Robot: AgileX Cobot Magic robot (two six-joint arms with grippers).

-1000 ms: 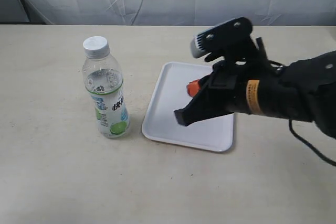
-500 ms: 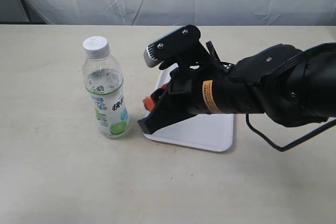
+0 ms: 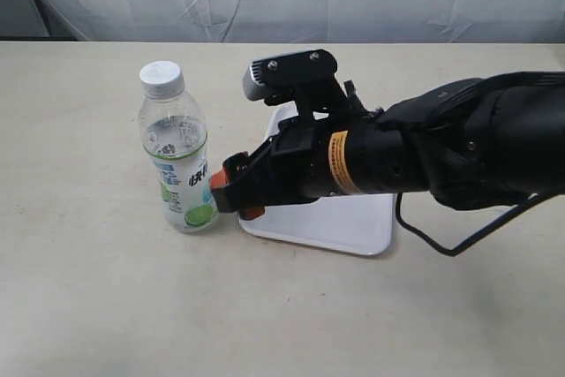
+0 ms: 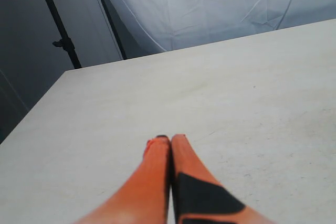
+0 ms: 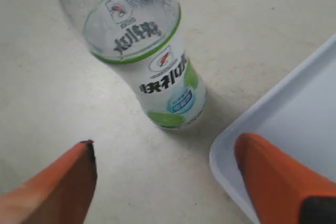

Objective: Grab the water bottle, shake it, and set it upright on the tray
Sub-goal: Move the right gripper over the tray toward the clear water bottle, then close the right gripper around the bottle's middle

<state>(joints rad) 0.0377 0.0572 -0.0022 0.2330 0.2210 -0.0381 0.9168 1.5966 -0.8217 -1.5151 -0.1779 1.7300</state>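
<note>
Beige tabletop [image 3: 88,289], water bottle [image 3: 177,152] standing upright just beside the tray [image 3: 353,229], not grabbed yet. The right gripper [image 3: 234,193] is spread wide near it; left gripper [image 4: 170,141] pinched together. Reach step, I'd say: next, straddle the bottle and squeeze.

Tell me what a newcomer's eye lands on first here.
The right gripper, open and orange-tipped, reaches across the white tray, just short of the upright bottle standing on the table beside the tray. The left gripper hangs shut over the table, out of the exterior view.
</note>
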